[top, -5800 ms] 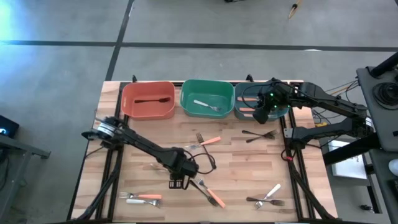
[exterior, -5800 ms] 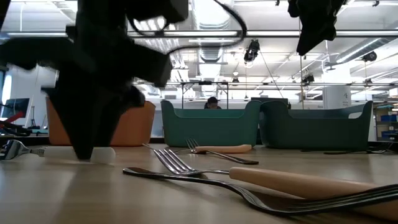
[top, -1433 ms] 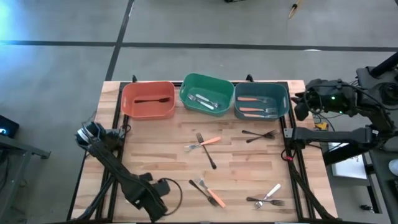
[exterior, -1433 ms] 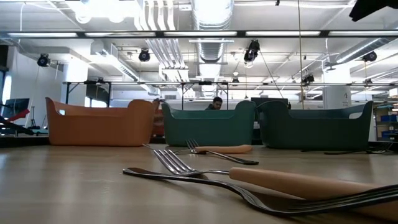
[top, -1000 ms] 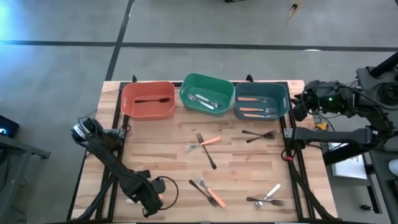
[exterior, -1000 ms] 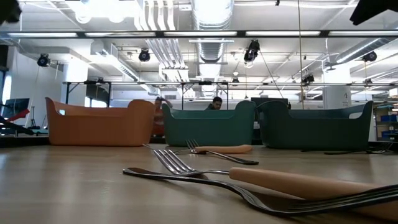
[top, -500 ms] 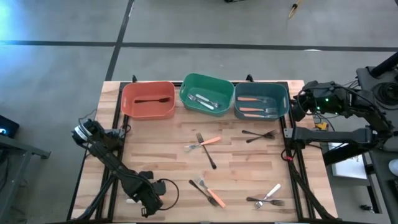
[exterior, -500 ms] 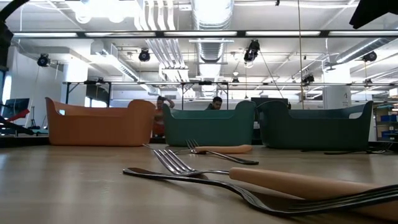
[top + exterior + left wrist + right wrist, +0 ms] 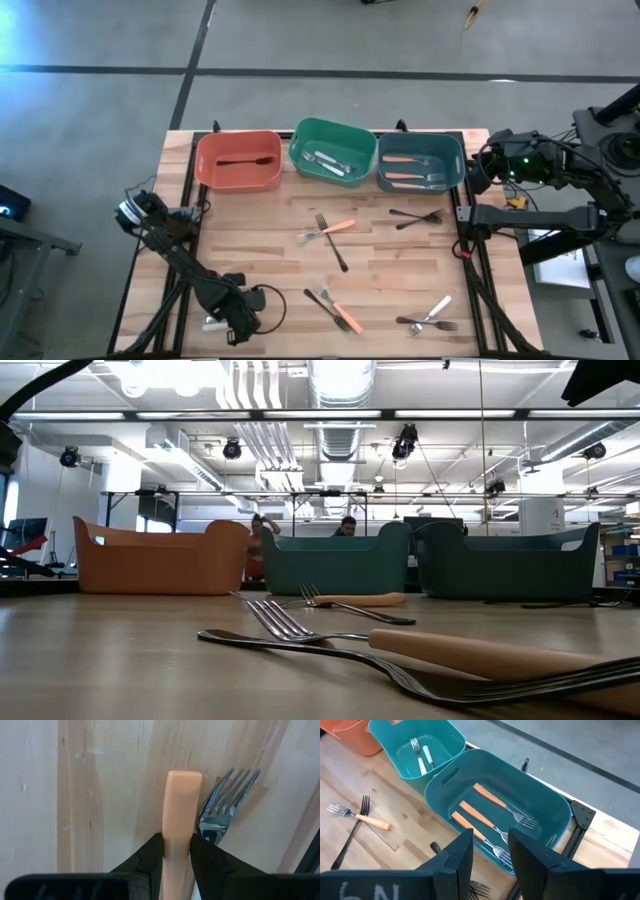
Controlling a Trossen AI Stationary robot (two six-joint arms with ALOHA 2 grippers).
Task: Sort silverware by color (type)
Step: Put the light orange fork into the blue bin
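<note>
My left gripper [image 9: 235, 325] is low over the table's near left corner, shut on an orange-handled fork [image 9: 181, 805]. A second fork's tines [image 9: 225, 802] lie right beside it. My right gripper [image 9: 478, 172] hovers open beyond the teal bin's right end, touching nothing. The teal bin [image 9: 455, 150] holds three orange-handled forks [image 9: 487, 822]. White-handled forks [image 9: 325, 162] lie in the green bin [image 9: 300, 150]. One black fork [image 9: 240, 161] lies in the red-orange bin [image 9: 205, 160]. Loose forks lie on the table at mid [image 9: 326, 231], right [image 9: 415, 215] and near side [image 9: 335, 310], [image 9: 430, 317]. My left gripper pinches the orange handle [image 9: 177, 827] between its two fingers [image 9: 150, 860], coming from above and pointing down. The fingers close on the handle's two long sides. The handle's free end [image 9: 184, 774] sticks out past them. I cannot tell whether the fork is off the wood.
The three bins stand in a row along the far edge. The dark frame rails [image 9: 462, 230] run along the table's right side, under my right arm. A white object [image 9: 212, 325] lies by my left gripper. Bare wood shows at the left middle [image 9: 240, 230].
</note>
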